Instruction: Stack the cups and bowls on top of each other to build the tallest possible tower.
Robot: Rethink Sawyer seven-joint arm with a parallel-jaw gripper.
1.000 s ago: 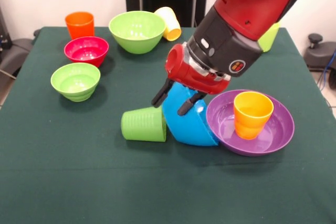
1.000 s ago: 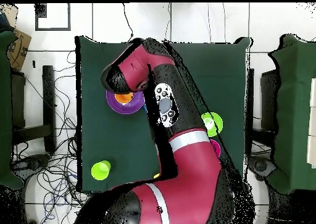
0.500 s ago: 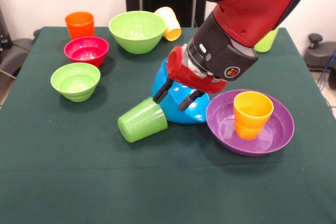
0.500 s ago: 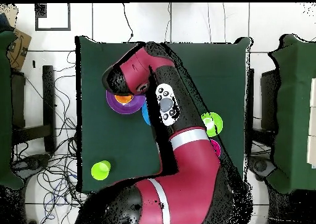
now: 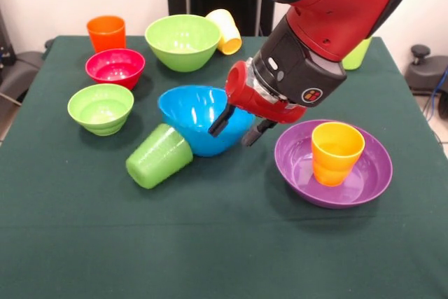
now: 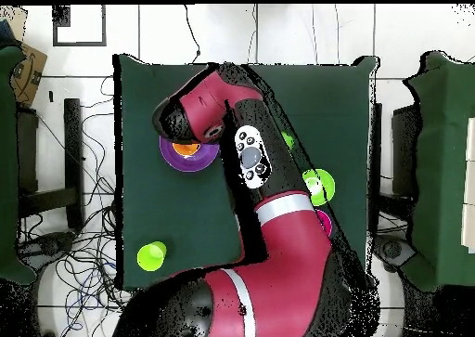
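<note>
The blue bowl (image 5: 196, 118) sits mouth up at mid-table. My gripper (image 5: 234, 131) is open and hovers above the table in front of the bowl's right side. The ribbed green cup (image 5: 159, 155) lies on its side against the bowl's left flank. To the right, an orange-yellow cup (image 5: 337, 152) stands in the purple bowl (image 5: 301, 173), a two-piece tower. In the overhead view the arm hides the gripper and the blue bowl; the purple bowl (image 6: 171, 157) and its cup (image 6: 186, 149) show.
An orange cup (image 5: 106, 33), a red bowl (image 5: 115, 68) and a small lime bowl (image 5: 101, 108) stand at the left. A large lime bowl (image 5: 183, 41) and a tipped pale yellow cup (image 5: 225, 31) sit at the back. A yellow-green cup (image 5: 357, 52) peeks from behind the arm.
The blue bowl went from standing on its edge, through a tipped-over pose, to mouth up, and shifted left. The green cup was pushed left and turned. The gripper stayed near the bowl.
</note>
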